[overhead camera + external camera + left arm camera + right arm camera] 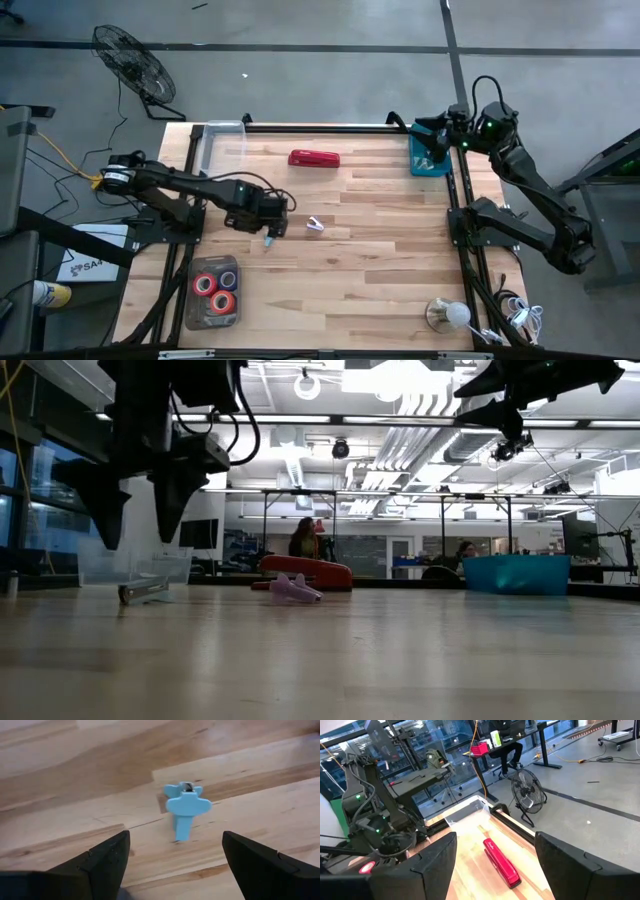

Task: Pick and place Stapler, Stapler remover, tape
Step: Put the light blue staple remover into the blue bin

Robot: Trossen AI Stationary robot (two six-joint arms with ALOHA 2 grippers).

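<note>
A small blue stapler remover point(184, 809) lies on the wooden table, right below my left gripper point(175, 846). The gripper points down, open, with one finger on either side of the remover and above it point(268, 233). In the low view its fingers point(105, 510) hang clear over the remover point(140, 592). The red stapler point(314, 158) lies flat toward the far edge. Several tape rolls point(213, 290) sit in a dark tray at the near left. My right gripper point(495, 840) waits open, high over the teal bin point(430, 158) at the far right.
A pale claw-shaped piece point(316, 225) lies just right of the left gripper. A clear plastic box point(222, 143) stands at the far left corner. A lamp bulb point(447, 314) sits at the near right. Bare wood spreads across the middle and the right.
</note>
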